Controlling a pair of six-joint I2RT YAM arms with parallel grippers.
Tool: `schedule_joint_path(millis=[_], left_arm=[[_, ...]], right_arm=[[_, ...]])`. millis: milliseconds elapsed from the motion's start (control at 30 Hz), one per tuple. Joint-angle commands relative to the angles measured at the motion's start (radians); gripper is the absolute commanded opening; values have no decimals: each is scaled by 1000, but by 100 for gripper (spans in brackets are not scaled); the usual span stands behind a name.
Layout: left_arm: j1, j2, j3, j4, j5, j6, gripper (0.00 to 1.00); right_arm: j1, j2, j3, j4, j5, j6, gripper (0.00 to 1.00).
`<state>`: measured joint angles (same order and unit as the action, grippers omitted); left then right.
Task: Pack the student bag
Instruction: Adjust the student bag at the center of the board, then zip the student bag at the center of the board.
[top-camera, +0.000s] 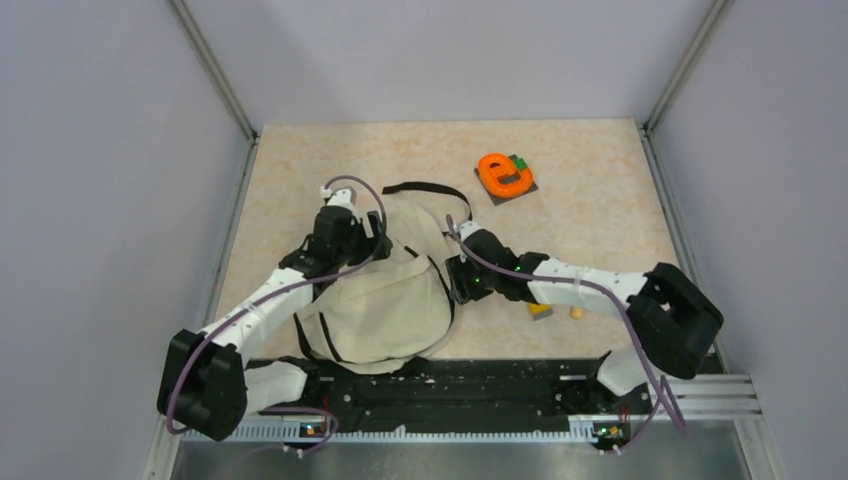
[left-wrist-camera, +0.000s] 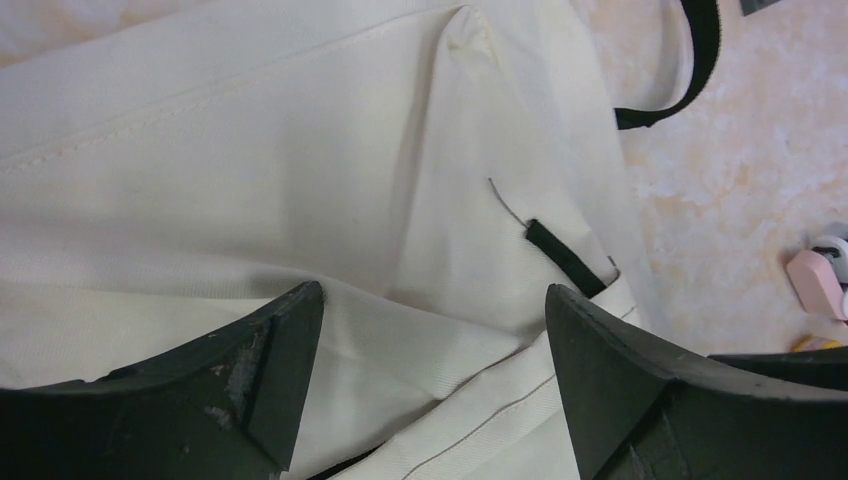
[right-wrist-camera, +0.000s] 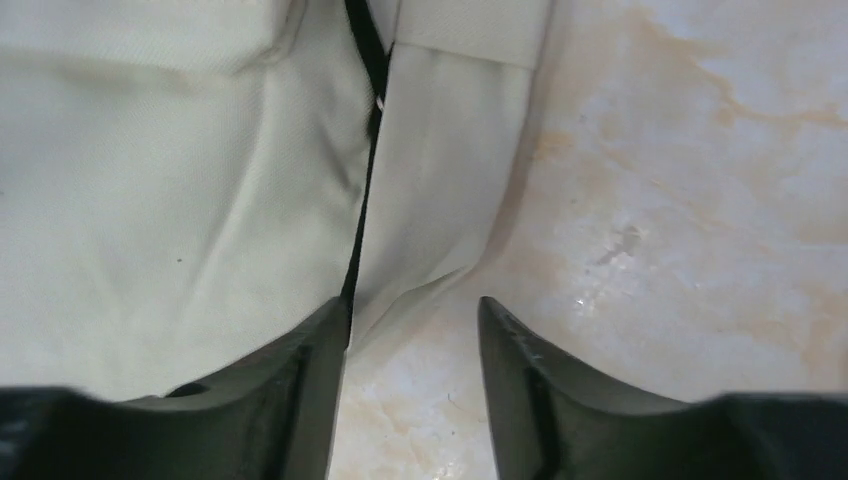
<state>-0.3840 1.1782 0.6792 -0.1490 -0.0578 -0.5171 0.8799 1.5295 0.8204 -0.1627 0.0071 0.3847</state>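
Left gripper (left-wrist-camera: 430, 300) gapes wide above the bag (top-camera: 385, 305), holding nothing; right gripper (right-wrist-camera: 412, 305), half-open and empty, straddles the bag's right edge, table (top-camera: 600, 200) beyond.

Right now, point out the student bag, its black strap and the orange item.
student bag (top-camera: 385, 310): top external view, cream body.
black strap (left-wrist-camera: 703, 40): left wrist view, upper stretch.
orange item (top-camera: 492, 168): top external view, its orange rim.

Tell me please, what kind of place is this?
Probably a robot lab test cell: plain grey walls on metal frame posts enclose a table, with the left arm and right arm bolted at its near edge.
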Motion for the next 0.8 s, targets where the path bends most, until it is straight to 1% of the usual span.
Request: schedule_joint_path(millis=[0,33,67,167,233,433,633,767], left_arm=[[4,-13,78,-3,162,96,85],[2,-17,77,0,209,101,84],[2,-24,71,6,240,105,84],[-1,-48,39,43,311,105,83],[-5,-64,17,64,323,92,83],[-7,-68,-7,95,348,36,82],[-7,-67,-8,94,328,16,82],[-7,-45,23,53,244,-36,80]], right_arm=[[-17,-115,102,-108,142,-31,60],[-31,-121,116,-103,133,-46,64],[-55,-123,127,-94,108,-56,67],[-133,-108,143,-27,-28,-72,70],[-143,-95,129,57,-92,-124,70],[-150,4,115,245,-198,-246,63],[-163,96,130,296,-255,-310,60],[-164,137,146,325,-294,-343,58]])
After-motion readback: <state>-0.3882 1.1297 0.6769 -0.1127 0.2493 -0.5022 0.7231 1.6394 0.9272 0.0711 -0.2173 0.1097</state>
